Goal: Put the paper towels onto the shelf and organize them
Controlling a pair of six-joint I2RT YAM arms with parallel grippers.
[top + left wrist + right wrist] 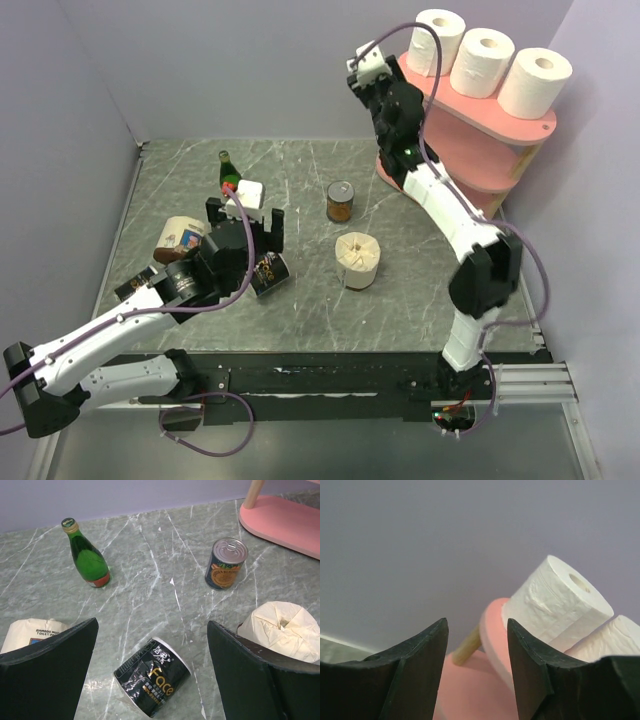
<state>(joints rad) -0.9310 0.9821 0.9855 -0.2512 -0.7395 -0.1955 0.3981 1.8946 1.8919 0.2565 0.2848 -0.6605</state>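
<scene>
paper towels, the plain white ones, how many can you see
3, upright in a row on the shelf top board: left roll, middle roll, right roll. None looks hidden.

Premises: a robotics test cell. Plain lilac partition walls [250, 60] enclose a marble-pattern table [300, 180] on three sides. The left arm [110, 335] and right arm [450, 215] are bolted to a black rail [330, 380] at the near edge. A purple cable [545, 280] runs exposed.

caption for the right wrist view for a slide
Open right tool beside the pink shelf, two paper towels on top
</scene>
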